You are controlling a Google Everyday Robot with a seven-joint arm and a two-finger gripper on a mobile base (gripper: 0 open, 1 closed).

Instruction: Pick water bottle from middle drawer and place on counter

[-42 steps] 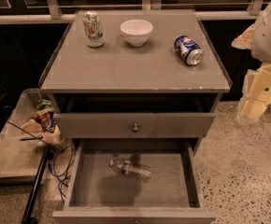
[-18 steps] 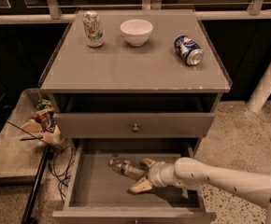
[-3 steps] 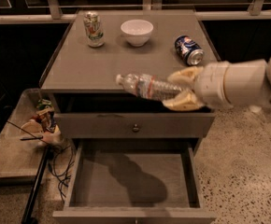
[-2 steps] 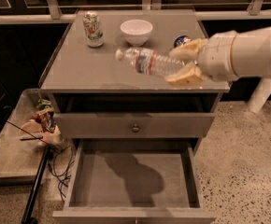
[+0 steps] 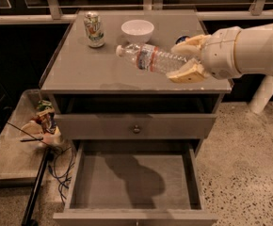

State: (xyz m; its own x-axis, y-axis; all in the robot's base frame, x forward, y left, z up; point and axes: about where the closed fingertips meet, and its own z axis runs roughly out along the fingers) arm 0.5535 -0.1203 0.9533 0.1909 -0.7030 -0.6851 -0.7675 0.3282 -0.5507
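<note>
The water bottle (image 5: pixel 148 58) is clear and ribbed, with a white cap and a red-blue-white label. It lies sideways in the air above the counter (image 5: pixel 94 69), cap pointing left. My gripper (image 5: pixel 187 59) comes in from the right and is shut on the bottle's base end. The middle drawer (image 5: pixel 132 182) stands pulled out below, its flat grey floor bare apart from the arm's shadow.
A green soda can (image 5: pixel 94 29) and a white bowl (image 5: pixel 137 30) stand at the back of the counter. A blue can (image 5: pixel 181 39) shows partly behind my gripper. A drawer front with a round knob (image 5: pixel 136 129) is closed. A low side shelf with clutter (image 5: pixel 42 124) is at left.
The bottle has come out of the drawer in my gripper. Over the last second it has risen and moved back over the counter.
</note>
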